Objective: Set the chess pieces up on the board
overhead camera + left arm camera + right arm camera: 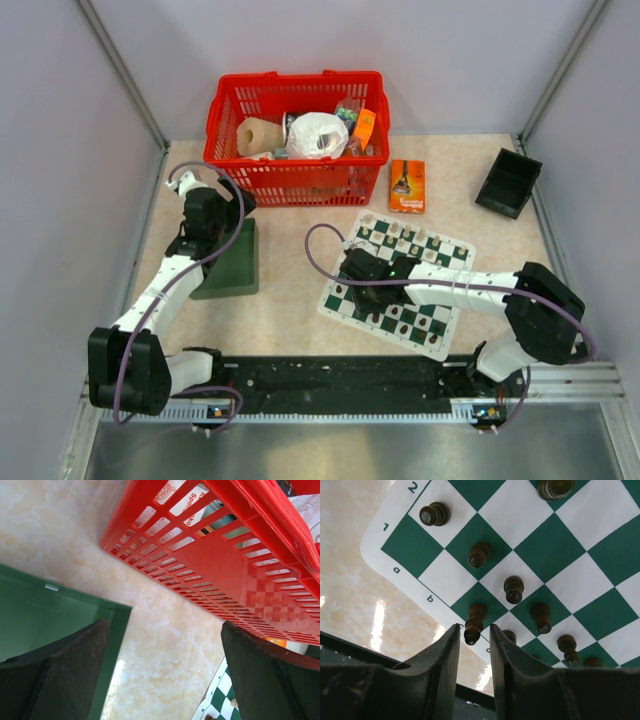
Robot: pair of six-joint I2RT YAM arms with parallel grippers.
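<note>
Now, your right claw [474, 630] sits low at board [555, 545] edge, fingers close together, one dark piece [473, 622] between tips; you cannot tell if they pinch it. Other dark pieces [513, 589] stand just beside, on squares. Left claw [165, 627] spread wide above tan table [60, 525], between green tray [50, 615] and red basket [225, 565]. Table shows past board's corner.

Thin flat mat of dark green and white checks with a white border [338, 298] is laid flat, rotated askew in the overhead view. Small dark brown chess pieces [513, 589] are stood upright on a2, b2, c2, d2. One more dark piece [475, 617] is stood on c1. Further pieces [410, 238] are lined along the far edge, colour unclear.
</note>
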